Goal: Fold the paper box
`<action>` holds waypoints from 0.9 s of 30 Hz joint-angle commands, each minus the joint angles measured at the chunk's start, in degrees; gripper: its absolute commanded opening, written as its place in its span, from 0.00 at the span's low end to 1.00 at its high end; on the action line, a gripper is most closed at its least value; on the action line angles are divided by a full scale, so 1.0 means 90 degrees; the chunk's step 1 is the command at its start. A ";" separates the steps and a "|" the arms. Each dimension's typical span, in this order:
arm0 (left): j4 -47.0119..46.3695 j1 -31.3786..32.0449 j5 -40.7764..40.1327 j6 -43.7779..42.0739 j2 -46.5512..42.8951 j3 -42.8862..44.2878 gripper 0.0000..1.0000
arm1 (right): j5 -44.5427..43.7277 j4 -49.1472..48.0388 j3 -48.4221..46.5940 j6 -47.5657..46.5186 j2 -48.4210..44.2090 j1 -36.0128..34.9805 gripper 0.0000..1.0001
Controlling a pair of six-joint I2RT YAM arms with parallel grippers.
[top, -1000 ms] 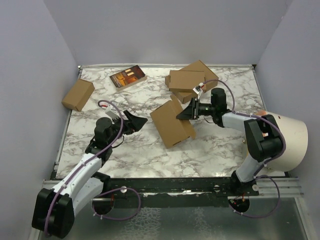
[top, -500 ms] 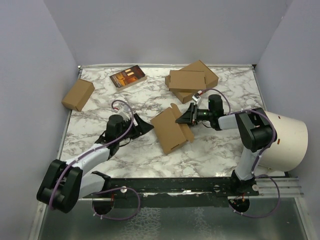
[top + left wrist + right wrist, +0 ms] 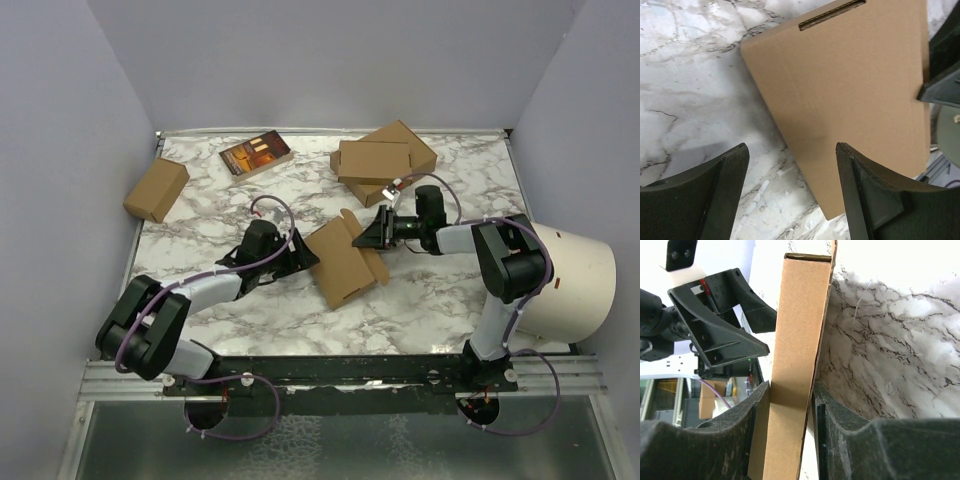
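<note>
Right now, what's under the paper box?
Only the marble table shows around the paper box, with a shadow along its edge in the left wrist view. The patch beneath the cardboard is covered; no view shows it. The right gripper clamps one edge.

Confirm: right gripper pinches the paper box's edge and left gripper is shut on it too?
No. The left gripper is open, jaws wide and not closed on the paper box, as the left wrist view shows. The right gripper does pinch its edge.
</note>
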State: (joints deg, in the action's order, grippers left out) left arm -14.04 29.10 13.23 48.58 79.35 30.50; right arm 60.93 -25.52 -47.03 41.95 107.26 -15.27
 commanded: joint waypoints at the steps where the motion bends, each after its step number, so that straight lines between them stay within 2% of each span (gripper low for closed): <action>1: 0.0288 0.0066 -0.0405 -0.0326 0.0272 0.0284 0.73 | -0.0310 0.0883 -0.0345 -0.1404 0.0087 0.0017 0.35; 14: 0.0405 0.0100 -0.0376 -0.0564 0.0944 0.0645 0.58 | -0.1457 0.3304 -0.1350 -0.3954 0.0006 -0.0481 0.40; 19: 0.0481 0.0102 -0.0413 -0.0610 0.0998 0.0721 0.58 | -0.1928 0.3745 -0.1615 -0.4494 -0.0077 -0.0756 0.44; 27: 0.0442 0.0098 -0.0370 -0.0612 0.1065 0.0809 0.58 | -0.3136 0.4295 -0.1908 -0.5361 -0.0249 -0.1384 0.44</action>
State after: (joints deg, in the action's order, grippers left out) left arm -10.94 29.76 11.00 44.12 87.83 36.25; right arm 39.81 8.99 -62.54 0.38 107.24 -24.05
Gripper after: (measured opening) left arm 0.578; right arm 0.443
